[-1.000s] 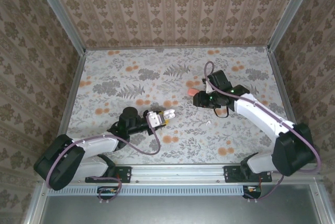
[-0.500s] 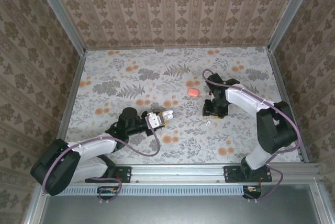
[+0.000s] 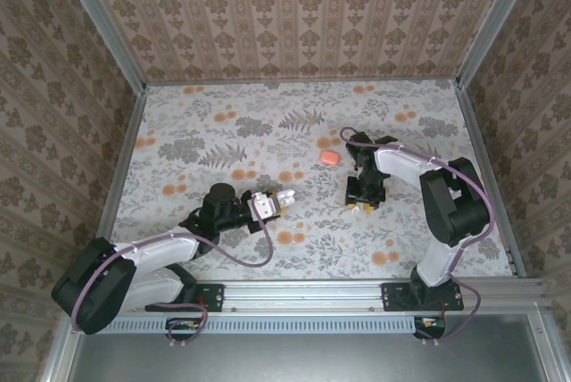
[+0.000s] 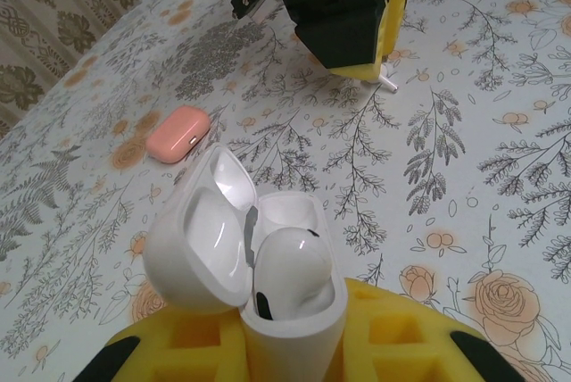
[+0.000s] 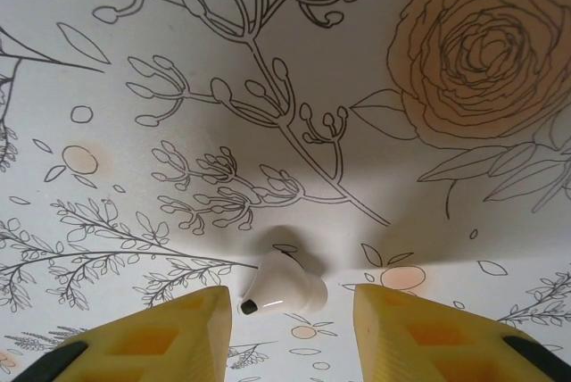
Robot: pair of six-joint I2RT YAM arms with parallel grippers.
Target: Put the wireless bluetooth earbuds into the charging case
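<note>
Two tiny white plastic earbuds can be counted. One earbud [image 5: 282,290] lies loose on its side on the floral-printed table surface [image 3: 223,137], showing a small dark spot at one end. What appears to be the second earbud [image 4: 287,261] sits, in the left wrist view, in the near well of the one glossy white pebble-shaped plastic charging case [image 4: 234,248]. That case stands upright with its hinged lid swung open to the left. The left gripper [image 4: 285,342] is clamped on the lower part of the case, with yellow foam pads on either side, and holds it near the middle of the table, towards the front. The right gripper [image 5: 290,303] points straight down over the loose earbud, right of centre on the table. Its jaws stand apart, and its two yellow fingertips [image 5: 156,337] flank the bud without visibly touching it. In the left wrist view the thin white stem of this bud pokes out beside the right gripper's yellow pad. One orange-pink rounded lump [image 3: 329,158] rests on the table just behind and to the left of the right gripper, apart from both arms.
</note>
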